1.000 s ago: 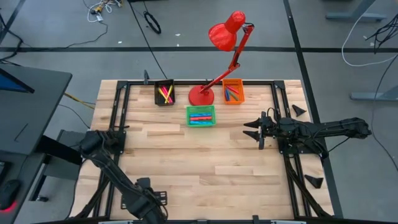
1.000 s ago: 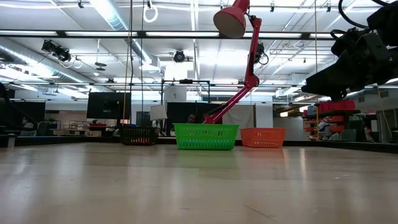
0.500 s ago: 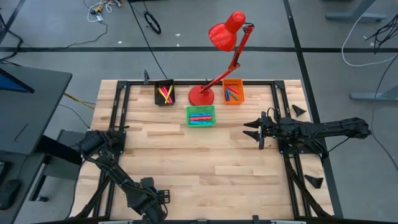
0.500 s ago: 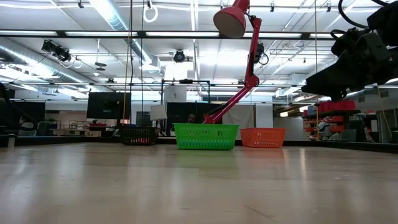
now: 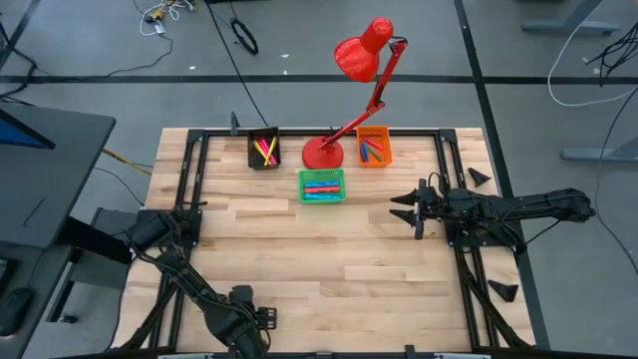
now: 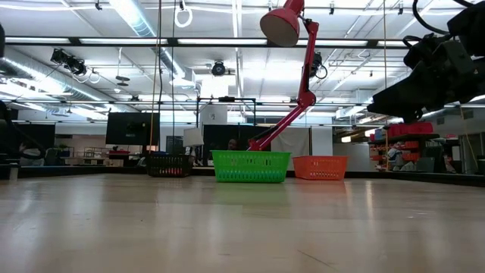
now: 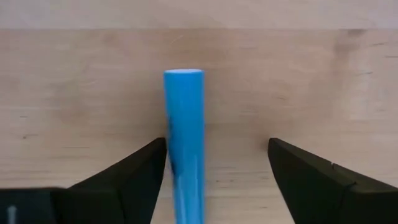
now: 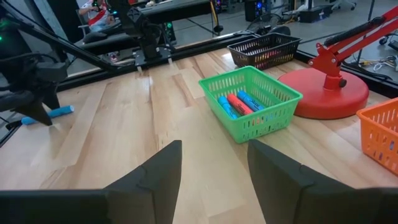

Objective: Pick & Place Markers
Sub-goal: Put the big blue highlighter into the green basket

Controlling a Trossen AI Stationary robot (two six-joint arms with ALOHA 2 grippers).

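Near the table's front edge, left gripper [image 7: 217, 174] straddles a blue marker [image 7: 184, 137], unclenched; right gripper [image 5: 411, 211] idles released.

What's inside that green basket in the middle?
The green basket holds markers, blue and red ones lying side by side. Anything underneath them is hidden by its walls.

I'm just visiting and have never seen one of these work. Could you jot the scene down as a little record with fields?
left gripper: open, low over the table's near edge, blue marker lying between its fingers, beside one of them
right gripper: open, empty, hovering at the table's right side
green bin: holds blue and red markers
black bin: holds pink and yellow markers
orange bin: holds markers
red lamp: stands between the black and orange bins
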